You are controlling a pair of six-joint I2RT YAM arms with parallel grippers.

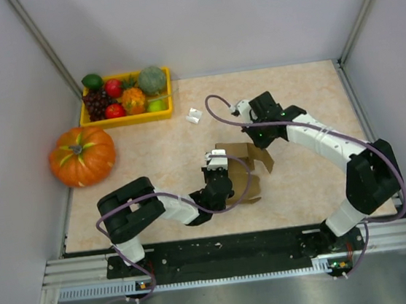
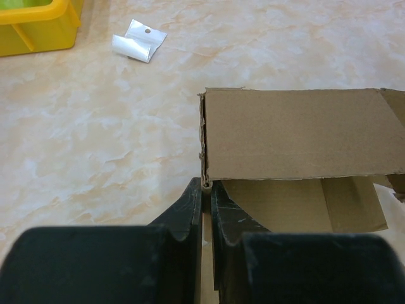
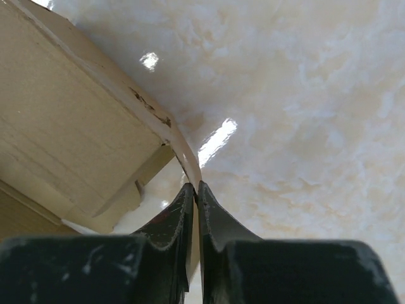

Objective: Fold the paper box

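Left fingers (image 2: 188,212) fill the bottom of their wrist view, closed tight on a corner edge of the paper box (image 2: 297,133). Right fingers (image 3: 176,218) pinch a thin flap edge likewise. Box sits half-folded mid desk (image 1: 306,184). Overhead, both grips are hidden under the wrists. White packet (image 2: 139,41) lies near the yellow tray (image 2: 38,31), which is cut off.

We take the box (image 1: 244,188) as reference; it lies on the table (image 1: 307,96), near the middle. The left gripper (image 2: 207,185) clamps the box's left edge at the far corner. The right gripper (image 3: 195,187) clamps a flap at its far right. The packet (image 1: 194,115) lies behind-left of the box. The tray (image 1: 140,117) stands farther behind-left. The pumpkin (image 1: 82,156) sits well left of the box.
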